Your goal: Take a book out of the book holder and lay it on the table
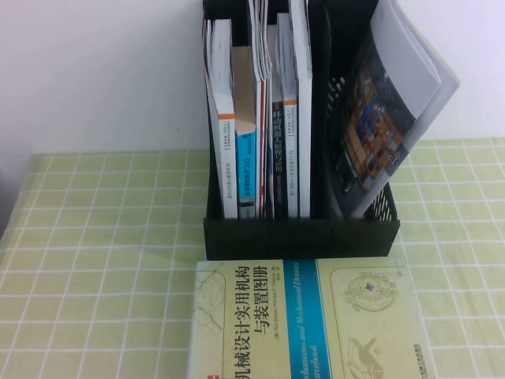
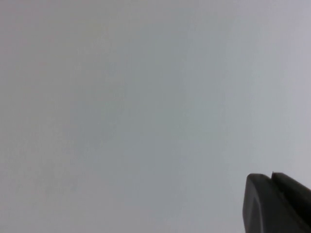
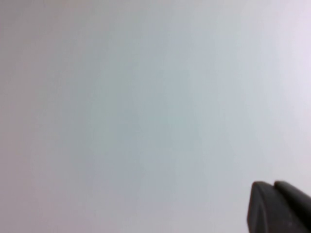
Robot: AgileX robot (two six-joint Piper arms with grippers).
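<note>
Only a dark tip of each pincer, left point(image 2: 277, 204) and right point(image 3: 279, 206), shows (grip unreadable).

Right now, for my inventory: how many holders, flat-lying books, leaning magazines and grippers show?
book holder: 1
yellow-green book flat on table: 1
grey magazine leaning inside: 1
grippers: 2, left gripper, right gripper, outside the high view
Total: 5

Cut off at the high view's lower edge: pale yellow-green book point(image 1: 308, 320). Left gripper point(image 2: 277, 204) and right gripper point(image 3: 279, 206) mostly outside their wrist views.
</note>
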